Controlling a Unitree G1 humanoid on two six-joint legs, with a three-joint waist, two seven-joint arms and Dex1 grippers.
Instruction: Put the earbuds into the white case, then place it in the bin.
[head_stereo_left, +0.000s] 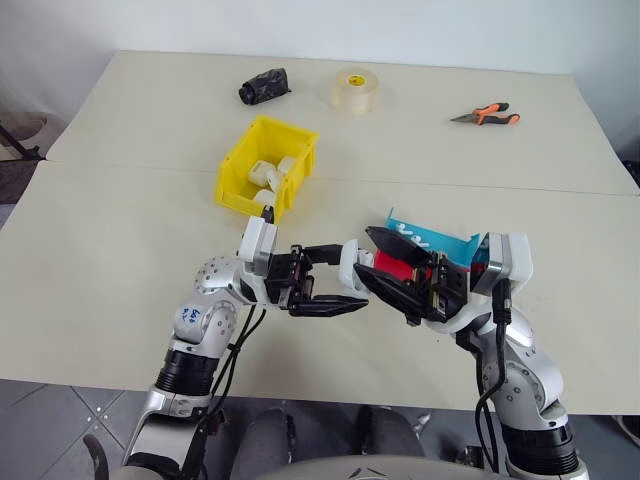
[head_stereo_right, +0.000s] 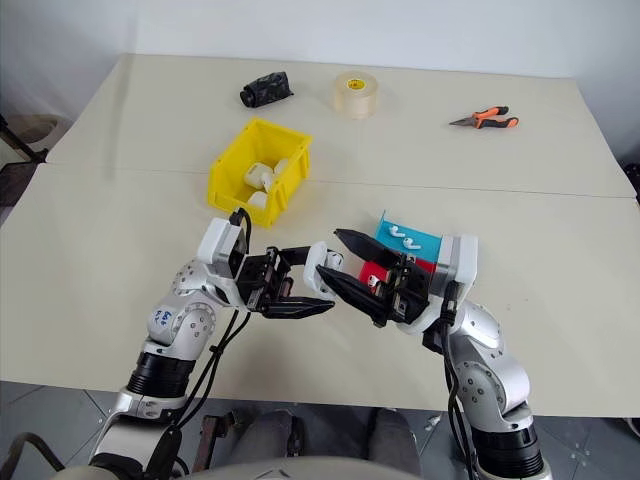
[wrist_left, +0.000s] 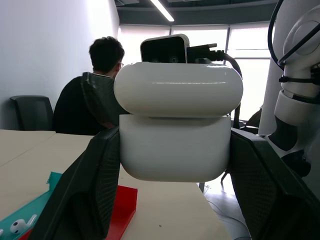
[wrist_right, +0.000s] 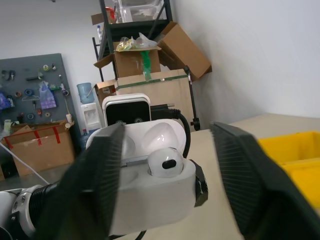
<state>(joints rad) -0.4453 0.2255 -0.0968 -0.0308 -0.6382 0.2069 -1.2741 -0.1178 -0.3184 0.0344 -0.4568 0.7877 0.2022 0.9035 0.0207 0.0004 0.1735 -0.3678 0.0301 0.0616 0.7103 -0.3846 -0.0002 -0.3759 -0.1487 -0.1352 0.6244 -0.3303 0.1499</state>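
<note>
Small white case (wrist_left: 175, 132) clamped between the black fingers of the left gripper (head_stereo_left: 318, 278), held up above the counter (head_stereo_left: 120, 230) in front of the robot. Lid hinged open in the right wrist view, one earbud (wrist_right: 165, 162) seated in a well. Right gripper (head_stereo_left: 388, 272) facing it from the other side, fingers spread apart, nothing gripped between them.

Case likely light, rigid and glossy, so prone to slipping or twisting under a pinch; best held across the flat sides of the lower body, below the hinge line, leaving the lid free to shut. Earbuds tiny, smooth and easy to flick away; a gentle pinch on the stem seems safest.

Two more earbuds (head_stereo_right: 400, 236) lying on the teal end of a red-and-teal tray (head_stereo_right: 418, 243), just behind the right gripper. Yellow bin (head_stereo_left: 268, 165) further back to the left, already holding several white cases (head_stereo_left: 272, 174), but still free room inside. Far edge of the counter: black bundle (head_stereo_left: 264, 86), roll of tape (head_stereo_left: 354, 90), orange-handled pliers (head_stereo_left: 486, 116), all well apart from the work. Person seated in the background of the left wrist view.
</note>
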